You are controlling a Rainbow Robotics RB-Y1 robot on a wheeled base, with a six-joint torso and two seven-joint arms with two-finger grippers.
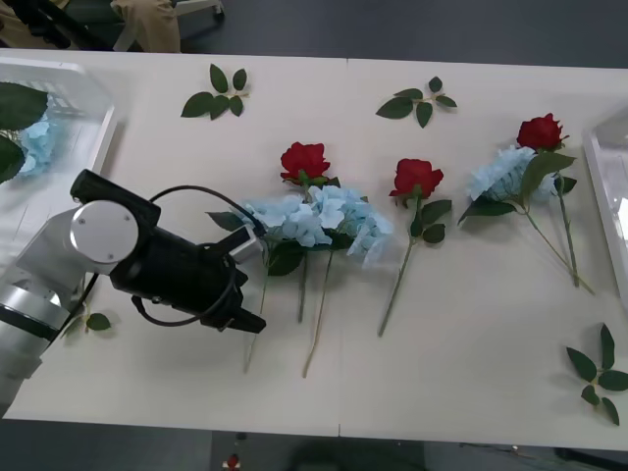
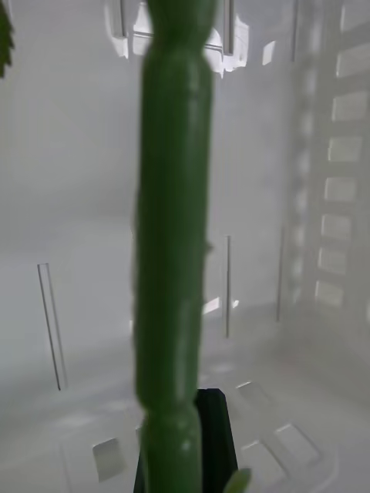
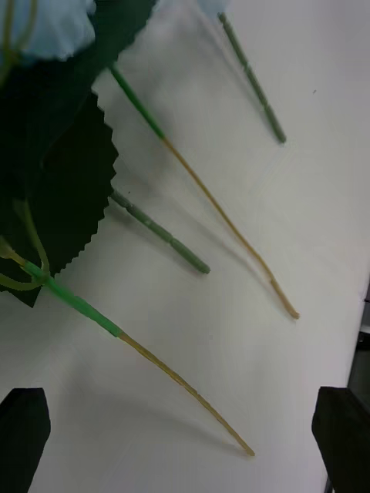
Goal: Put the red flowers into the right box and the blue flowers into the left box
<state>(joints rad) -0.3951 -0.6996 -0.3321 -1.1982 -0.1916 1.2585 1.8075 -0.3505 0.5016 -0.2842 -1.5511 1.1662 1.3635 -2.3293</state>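
Your left gripper (image 1: 247,289) hangs over the near-left part of the table (image 1: 471,324), fingers spread wide with nothing between them — in the left wrist view the two black fingertips (image 3: 23,439) sit at opposite corners above bare tabletop. The cluster of blue flowers (image 1: 314,218) lies just beyond and to the robot's right of those fingers, its stems running toward the robot. The nearest stem (image 3: 146,358) crosses the gap between the fingers at a slant and is not yet inside it. Judged from that, the closing line must sit across this stem, not along it.

Three red flowers (image 1: 305,160) lie further along the table, toward the right box (image 1: 610,196). One blue bloom already rests in the left box (image 1: 93,118).

Your right gripper (image 2: 189,454) is inside a white box, closed on a thick green flower stem (image 2: 173,231) running straight up from its fingers. The bloom's colour cannot be told.
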